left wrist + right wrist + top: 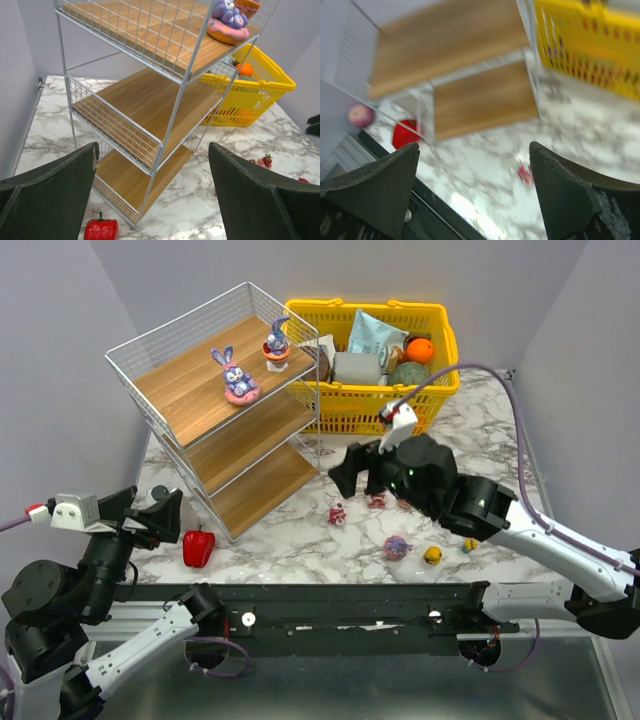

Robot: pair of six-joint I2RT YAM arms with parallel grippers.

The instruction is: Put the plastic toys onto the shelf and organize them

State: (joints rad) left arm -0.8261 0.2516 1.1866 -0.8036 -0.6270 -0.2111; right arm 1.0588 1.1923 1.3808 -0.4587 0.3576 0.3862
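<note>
At the lower left of the overhead view, the left gripper (160,510) sits high over the table with its fingers spread wide and nothing between them. Just to its right is the red bell pepper (198,547), which is not one of the toys.

Above that, filling the upper left, the shelf (190,390) leans back in three wooden tiers. Two purple bunnies (235,375) stand on the top board, one near the middle and one at the back right corner. Both lower tiers look bare.

The yellow basket (440,390) is at the upper centre, just beside the shelf.

Right of centre, the right gripper (358,480) hangs over the marble. Its own camera is smeared, but it shows the jaws wide apart and empty. Below it lie the loose toys: two small pink-red figures (338,513), then a round purple-pink piece (397,547), a yellow piece (432,556), and one more tiny piece further right.

I would judge these toys to be light, rigid plastic with a smooth finish. They won't crush, but they could tip or squirt out of a loose pinch. The best hold is probably low across the body, straight down, with the pads on the widest flat sides. The round one looks likely to roll, so it should be gripped squarely across its middle.
</note>
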